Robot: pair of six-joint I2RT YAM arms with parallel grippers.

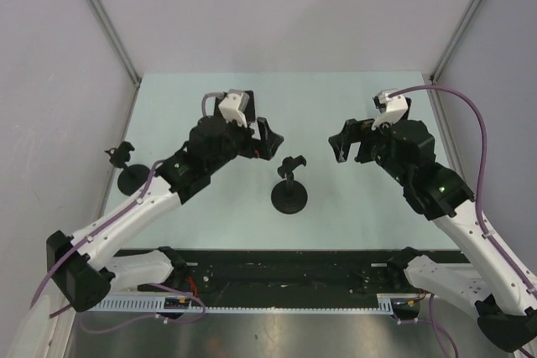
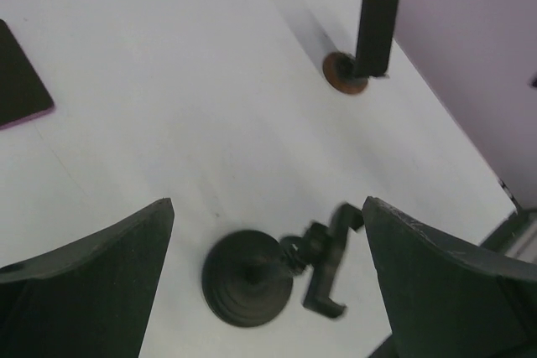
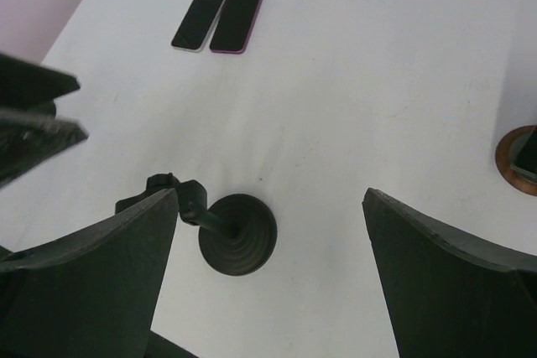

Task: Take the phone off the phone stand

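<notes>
A dark phone (image 2: 377, 27) stands upright in a stand with a round brown base (image 2: 342, 73), far off in the left wrist view. The brown base (image 3: 513, 161) is cut by the right edge of the right wrist view. I cannot find it in the top view, where the arms hide part of the table. My left gripper (image 1: 264, 140) (image 2: 267, 207) is open and empty, above an empty black stand (image 2: 252, 276). My right gripper (image 1: 344, 147) (image 3: 270, 199) is open and empty, above that same black stand (image 1: 289, 189) (image 3: 237, 234).
Two phones (image 3: 218, 18) lie flat side by side at the far end of the right wrist view. One with a pink edge (image 2: 18, 81) shows in the left wrist view. A second empty black stand (image 1: 130, 172) sits at the table's left.
</notes>
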